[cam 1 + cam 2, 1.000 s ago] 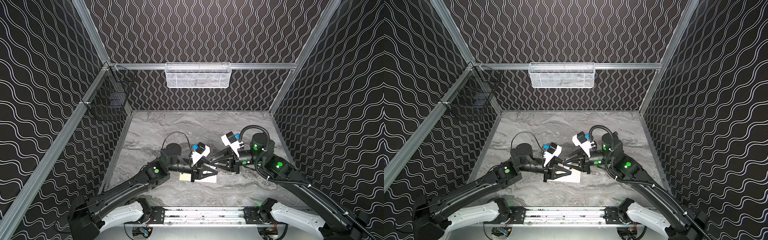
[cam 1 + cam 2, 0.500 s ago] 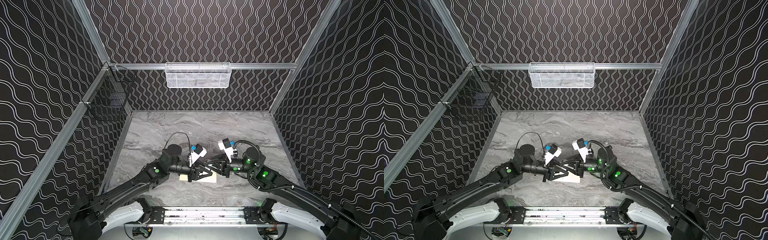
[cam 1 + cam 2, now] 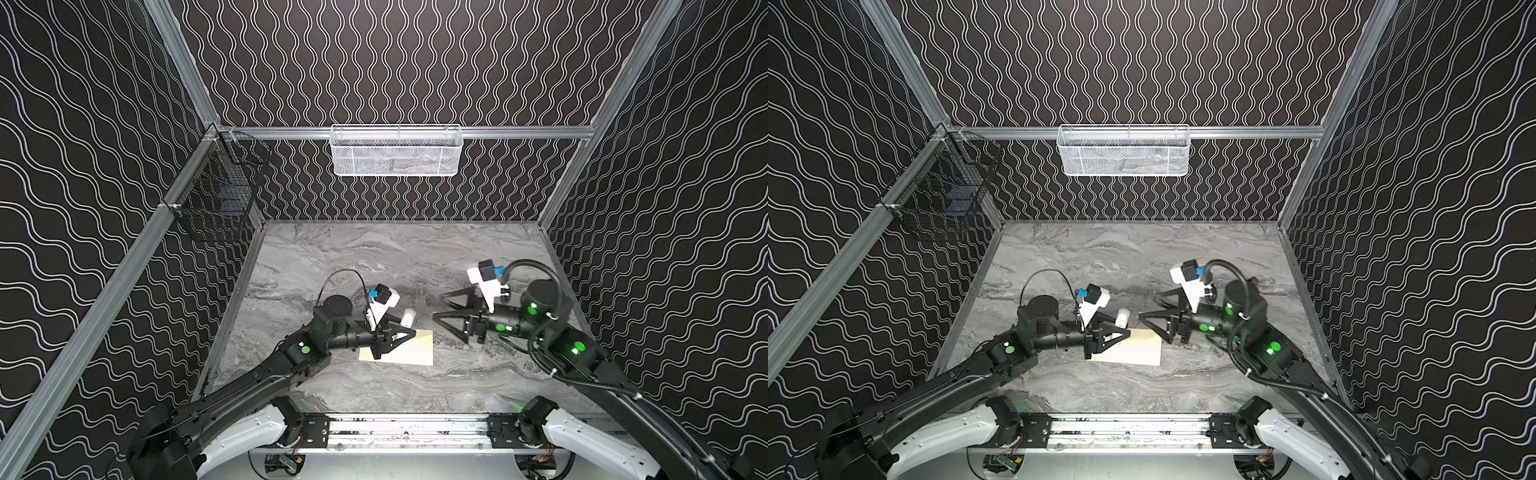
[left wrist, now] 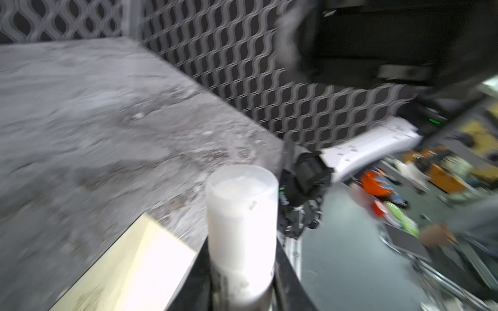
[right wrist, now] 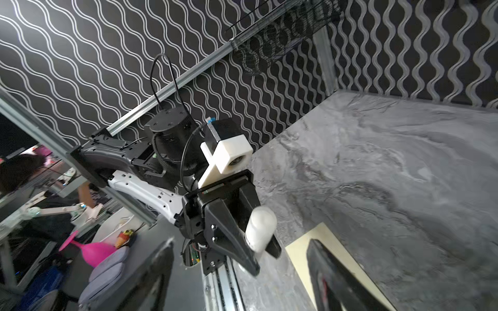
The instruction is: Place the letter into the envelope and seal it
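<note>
Envelope (image 3: 409, 353), a flat cream-yellow paper rectangle, lies at about 6 o'clock on the grey marbled tabletop (image 3: 374, 257), and sealing looks to be the step in hand!

The black two-fingered left pincer (image 3: 409, 329) is clamped narrow on a small white cylindrical plastic stick (image 4: 241, 229), whose blunt end pokes out past the fingertips. It hangs over the envelope's 9 o'clock end; whether it touches the paper, I cannot tell.

Out at the envelope's 3 o'clock, clear of it, the right pincer (image 3: 436, 309) stands spread wide and holds nothing.

The letter, a thin white paper sheet, is nowhere seen lying apart. The pale patch on the envelope's near half could be the letter or glare.

Next, I'd say, the left pincer must carry the stick off past the envelope's 9 o'clock end and put it down on the tabletop.

And the change! A second ago the right pincer was narrow and nose to nose with the left over the envelope. Now it has let go and pulled back.
</note>
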Robot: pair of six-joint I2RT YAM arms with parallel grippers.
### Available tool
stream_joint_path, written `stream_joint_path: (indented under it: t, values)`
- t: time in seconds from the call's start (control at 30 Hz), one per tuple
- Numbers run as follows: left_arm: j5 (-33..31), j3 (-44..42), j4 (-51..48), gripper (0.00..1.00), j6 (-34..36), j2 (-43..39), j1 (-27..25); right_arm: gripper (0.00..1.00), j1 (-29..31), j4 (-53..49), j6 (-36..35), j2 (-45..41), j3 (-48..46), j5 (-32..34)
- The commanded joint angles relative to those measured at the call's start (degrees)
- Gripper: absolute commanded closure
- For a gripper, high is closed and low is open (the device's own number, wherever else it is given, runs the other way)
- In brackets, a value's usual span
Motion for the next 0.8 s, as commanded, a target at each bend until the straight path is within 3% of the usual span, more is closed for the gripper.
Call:
stream_joint_path:
  t: [0.0, 0.17, 0.43, 0.77]
  values:
    - [-15.9, 3.3, -12.3, 1.0, -0.2, 1.8, 1.3, 0.14, -1.5, -4.7, -1.8, -0.7, -1.7, 8.5]
    - [-22.1, 11.0, -30.4, 1.0, -2.1, 11.0, 6.2, 0.15, -1.5, -6.0, 1.6, 3.3, -5.4, 24.0]
    - [-34.2, 12.9, -43.3, 1.0, -7.1, 21.9, 9.7, 0.13, -1.7, 4.9, 6.1, 5.8, -15.9, 29.9]
    - [-38.2, 13.4, -45.2, 1.0, -10.5, 33.3, 10.0, 0.13, -1.8, 5.3, 7.8, 10.2, -16.8, 29.3]
